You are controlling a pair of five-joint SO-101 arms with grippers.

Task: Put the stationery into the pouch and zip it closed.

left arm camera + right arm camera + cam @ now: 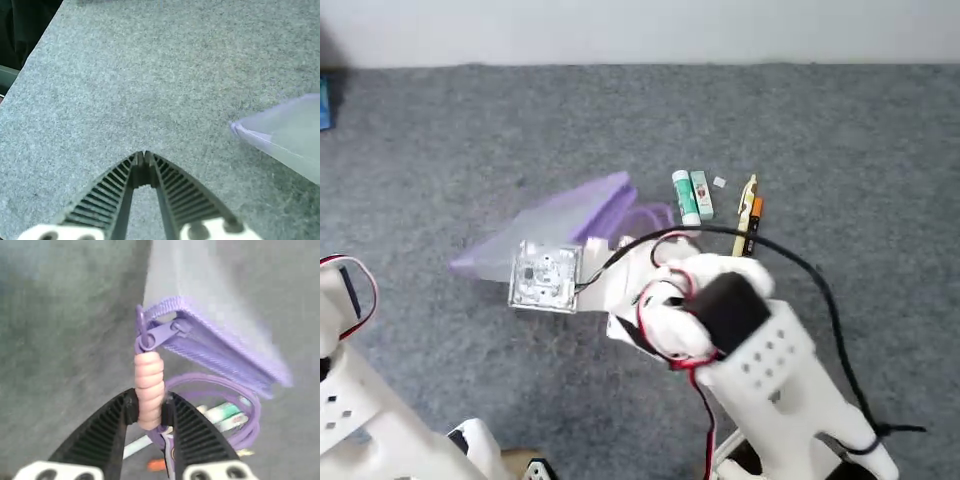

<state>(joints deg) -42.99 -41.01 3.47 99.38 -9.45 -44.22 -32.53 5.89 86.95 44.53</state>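
Right gripper: black ribbed fingers set narrow and clamped on the pink pull tab, one finger on each side of it. The tab is ribbed and hangs from the zip slider, which sits at the end corner of the purple pouch.

Container: in the high view the pouch is translucent lilac and lies on the grey table, near its middle. The right arm reaches across to the pouch end that faces the stationery. Whether the zip is open or shut along its length cannot be told. A purple loop strap curls out from that end.

Contents: the stationery lies outside the pouch, on the table just beside its strap end.
- Two green-and-white tubes lie side by side. Their labels carry print that is too small to read.
- Two slim pens lie beside the tubes, one yellowish and one with an orange band.
- One small white piece lies between the tubes and the pens.

Left gripper: fingertips meet and nothing is held. It hangs over bare table. One corner of the pouch lies near it, clear of the fingers. The left arm stands at the table's near left corner.
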